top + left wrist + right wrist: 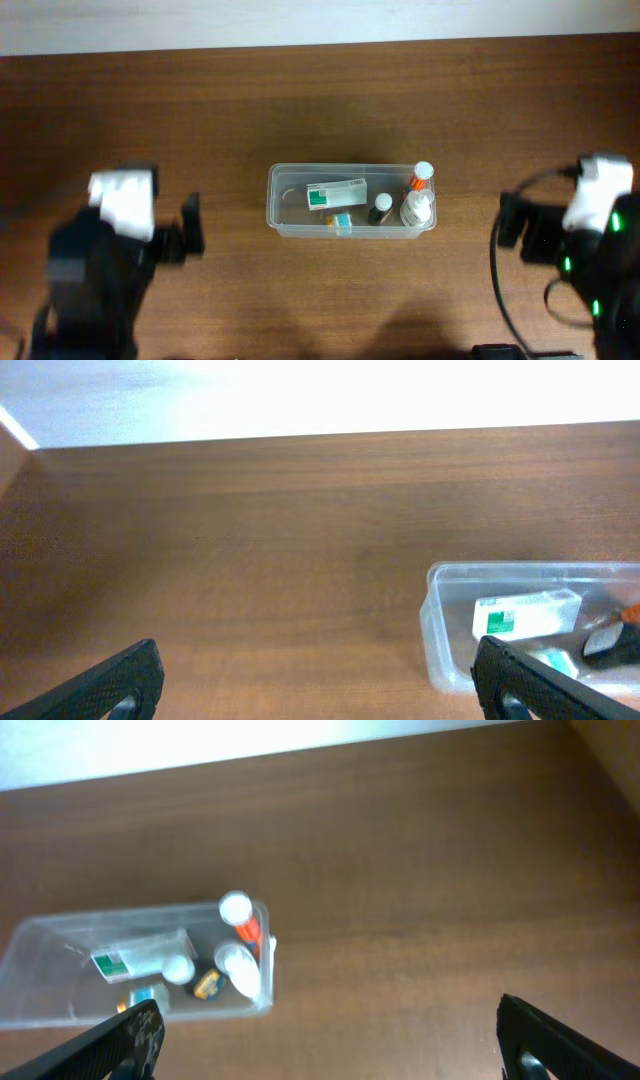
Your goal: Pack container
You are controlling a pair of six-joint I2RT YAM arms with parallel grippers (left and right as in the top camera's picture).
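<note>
Well, the container point(272, 203) holds a box point(336, 192) — perhaps three bottles point(418, 208) too.

Apparently wooden table point(300, 100); container point(288, 212) rests near centre.

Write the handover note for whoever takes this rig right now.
Left gripper: open, empty, apart from the container.
Right gripper: open, empty, also apart from it.
The container stands on the table between the arms.
Done: white-and-green box, white-capped orange bottle, white bottle, dark bottle and small pale-blue packet are inside.
Left: no further item to pack shows in these views; confirm before closing out.
</note>
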